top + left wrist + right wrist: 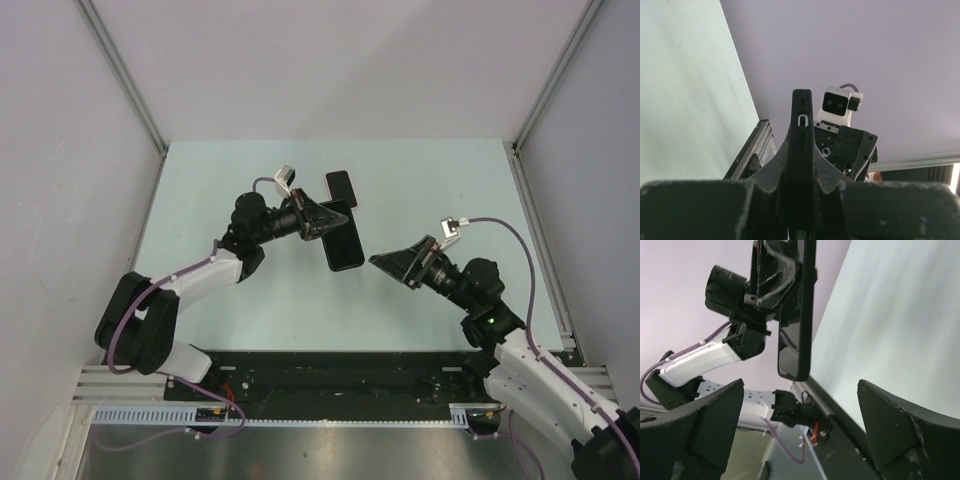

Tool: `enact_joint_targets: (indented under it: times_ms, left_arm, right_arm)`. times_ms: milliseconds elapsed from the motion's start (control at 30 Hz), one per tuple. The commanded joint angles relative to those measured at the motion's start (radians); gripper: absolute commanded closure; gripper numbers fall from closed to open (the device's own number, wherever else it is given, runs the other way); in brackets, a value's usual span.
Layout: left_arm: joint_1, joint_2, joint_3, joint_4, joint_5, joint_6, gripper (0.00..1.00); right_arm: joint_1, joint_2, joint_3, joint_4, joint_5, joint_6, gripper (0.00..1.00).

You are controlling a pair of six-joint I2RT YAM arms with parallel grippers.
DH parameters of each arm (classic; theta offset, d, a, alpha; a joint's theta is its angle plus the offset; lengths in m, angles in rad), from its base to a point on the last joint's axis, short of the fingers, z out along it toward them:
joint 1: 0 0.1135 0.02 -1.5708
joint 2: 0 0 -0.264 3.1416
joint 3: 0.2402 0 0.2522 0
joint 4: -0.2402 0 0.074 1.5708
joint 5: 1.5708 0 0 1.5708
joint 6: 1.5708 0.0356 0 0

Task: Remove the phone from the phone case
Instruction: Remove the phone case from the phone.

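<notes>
My left gripper [335,222] is shut on the phone [347,250], a flat black slab, and holds it above the table. In the left wrist view the phone [802,130] stands edge-on between my fingers, in a dark shell with a button cutout. No pink rim or blue back shows on it. In the right wrist view its glossy screen [792,345] hangs down from the left gripper. My right gripper [400,262] is open and empty, a short way right of the phone, its jaws spread wide [800,440]. A smaller dark rounded rectangle [340,185] shows just beyond the left gripper. I cannot tell whether it is separate.
The pale green table [440,190] is walled on three sides. A black and aluminium rail [330,385] runs along the near edge between the arm bases. The right arm's wrist camera [837,102] faces the left gripper.
</notes>
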Motion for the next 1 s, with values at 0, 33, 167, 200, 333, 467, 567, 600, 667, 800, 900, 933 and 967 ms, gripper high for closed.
enact_joint_targets:
  times_ms: [0, 33, 167, 200, 333, 467, 567, 600, 667, 800, 900, 933, 967]
  left_arm:
    - [0.009, -0.084, 0.044, 0.038, 0.004, 0.002, 1.00]
    - [0.009, -0.095, 0.044, 0.036, -0.002, -0.003, 1.00]
    - [0.009, -0.112, 0.046, 0.046, -0.002, -0.023, 1.00]
    - [0.009, -0.115, 0.046, 0.049, 0.001, -0.026, 1.00]
    - [0.010, -0.133, 0.044, 0.041, 0.002, -0.023, 1.00]
    - [0.013, -0.140, 0.041, 0.027, 0.002, -0.020, 1.00]
    - [0.018, -0.144, 0.041, 0.020, 0.002, -0.017, 1.00]
    - [0.021, -0.144, 0.041, 0.012, 0.002, -0.015, 1.00]
    - [0.022, -0.147, 0.040, 0.009, 0.002, -0.014, 1.00]
    - [0.024, -0.149, 0.038, 0.013, 0.005, -0.017, 1.00]
    - [0.024, -0.149, 0.037, 0.030, 0.007, -0.029, 1.00]
    - [0.024, -0.150, 0.035, 0.033, 0.008, -0.031, 1.00]
    - [0.024, -0.152, 0.034, 0.038, 0.008, -0.032, 1.00]
  right_arm:
    - [-0.096, -0.074, 0.035, -0.166, -0.046, -0.125, 0.00]
    - [-0.104, -0.068, 0.035, -0.149, -0.091, -0.113, 0.02]
    - [-0.104, -0.005, 0.035, 0.021, -0.148, -0.064, 0.08]
    - [-0.104, 0.013, 0.037, 0.052, -0.160, -0.055, 0.09]
    - [-0.083, 0.105, 0.035, 0.202, -0.205, 0.000, 0.18]
    - [-0.043, 0.165, 0.035, 0.358, -0.202, 0.042, 0.27]
    - [-0.018, 0.182, 0.035, 0.411, -0.197, 0.066, 0.37]
    - [-0.014, 0.180, 0.034, 0.414, -0.189, 0.066, 0.39]
    - [-0.002, 0.171, 0.032, 0.413, -0.176, 0.066, 0.40]
    - [0.008, 0.156, 0.031, 0.403, -0.150, 0.068, 0.45]
    - [0.015, 0.170, 0.028, 0.425, -0.136, 0.084, 0.50]
    - [0.015, 0.185, 0.024, 0.470, -0.130, 0.100, 0.52]
    - [0.014, 0.197, 0.005, 0.507, -0.120, 0.118, 0.54]
